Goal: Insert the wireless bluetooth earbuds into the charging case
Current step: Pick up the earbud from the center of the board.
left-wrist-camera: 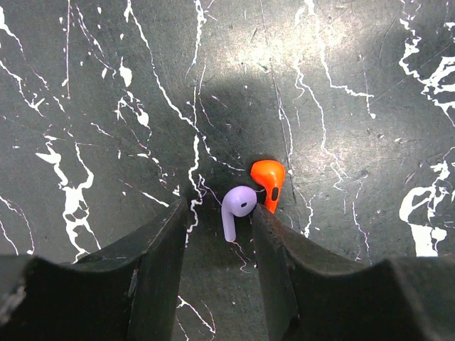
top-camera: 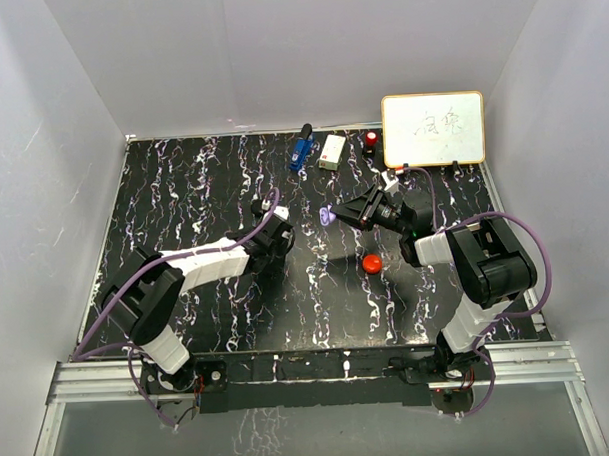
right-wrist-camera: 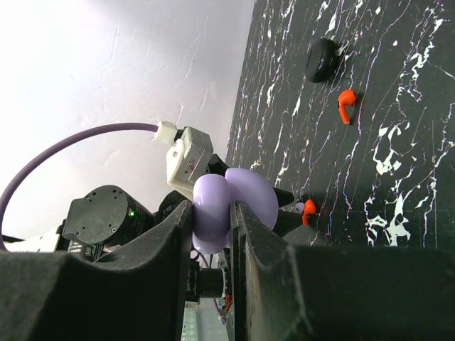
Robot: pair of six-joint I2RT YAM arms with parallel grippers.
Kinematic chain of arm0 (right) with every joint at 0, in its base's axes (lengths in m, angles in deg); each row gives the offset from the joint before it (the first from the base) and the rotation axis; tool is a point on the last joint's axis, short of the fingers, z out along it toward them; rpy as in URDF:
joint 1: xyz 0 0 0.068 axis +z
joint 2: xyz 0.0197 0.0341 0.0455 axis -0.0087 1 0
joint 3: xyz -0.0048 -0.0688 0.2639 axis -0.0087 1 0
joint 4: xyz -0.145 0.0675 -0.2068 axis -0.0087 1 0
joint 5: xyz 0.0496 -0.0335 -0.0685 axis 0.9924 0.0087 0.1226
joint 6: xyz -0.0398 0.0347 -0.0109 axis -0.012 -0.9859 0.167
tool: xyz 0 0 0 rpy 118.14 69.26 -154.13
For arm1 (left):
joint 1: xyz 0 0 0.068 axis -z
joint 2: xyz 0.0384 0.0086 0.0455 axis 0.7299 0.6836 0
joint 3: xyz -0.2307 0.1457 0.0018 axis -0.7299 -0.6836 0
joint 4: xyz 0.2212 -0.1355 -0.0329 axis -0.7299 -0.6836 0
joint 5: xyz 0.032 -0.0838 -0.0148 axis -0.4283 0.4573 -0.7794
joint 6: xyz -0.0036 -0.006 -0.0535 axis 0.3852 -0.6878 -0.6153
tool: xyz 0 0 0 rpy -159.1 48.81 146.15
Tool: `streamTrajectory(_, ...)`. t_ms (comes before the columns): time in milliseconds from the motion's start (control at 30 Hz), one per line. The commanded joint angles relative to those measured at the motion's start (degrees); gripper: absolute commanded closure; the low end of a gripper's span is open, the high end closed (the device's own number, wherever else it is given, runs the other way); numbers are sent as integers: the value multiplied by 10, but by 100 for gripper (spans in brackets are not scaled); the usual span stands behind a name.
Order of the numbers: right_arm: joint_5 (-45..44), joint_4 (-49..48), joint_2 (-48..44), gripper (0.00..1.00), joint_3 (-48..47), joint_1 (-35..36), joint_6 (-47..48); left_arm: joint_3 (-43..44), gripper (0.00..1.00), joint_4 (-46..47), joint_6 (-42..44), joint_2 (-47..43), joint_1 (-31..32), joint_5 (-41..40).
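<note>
Black stone-patterned tabletop (top-camera: 173,183), veined with white, runs from the near edge, where both arm bases are bolted, to pale walls closing its left, right and far sides. The near half lies mostly bare, apart from a red puck (top-camera: 372,263) sitting right of centre, near the right arm. Further in, about mid-tabletop, the left gripper (left-wrist-camera: 219,209) points down with its jaws narrowly parted. A purple earbud (left-wrist-camera: 238,209) lies on the surface between them, close against one finger with a gap to the other. A red earbud (left-wrist-camera: 269,183) lies just beside it, at that same finger's tip. Just to the right, the right gripper (right-wrist-camera: 212,213) clamps a purple charging case (right-wrist-camera: 252,192), which looks hinged open. Another red earbud (right-wrist-camera: 346,104) and a dark rounded object (right-wrist-camera: 323,58) lie near each other on the surface. Along the far edge stand a blue gadget (top-camera: 301,148), a white box (top-camera: 332,152) and a small red item (top-camera: 370,139). Toward the far right corner stands a whiteboard (top-camera: 433,128).
</note>
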Motion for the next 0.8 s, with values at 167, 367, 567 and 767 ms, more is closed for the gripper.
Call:
streamTrajectory(167, 3, -44, 9, 100, -6, 2, 0, -8, 59, -33, 6, 21, 1, 21)
streamTrajectory(367, 3, -45, 9, 100, -4, 3, 0, 1, 60, -35, 2, 31, 0, 26)
streamTrajectory(567, 3, -47, 10, 100, -4, 2, 0, 5, 61, -49, -8, 42, -1, 27)
streamTrajectory(767, 4, -46, 8, 100, -4, 2, 0, 2, 63, -58, -19, 47, 0, 28)
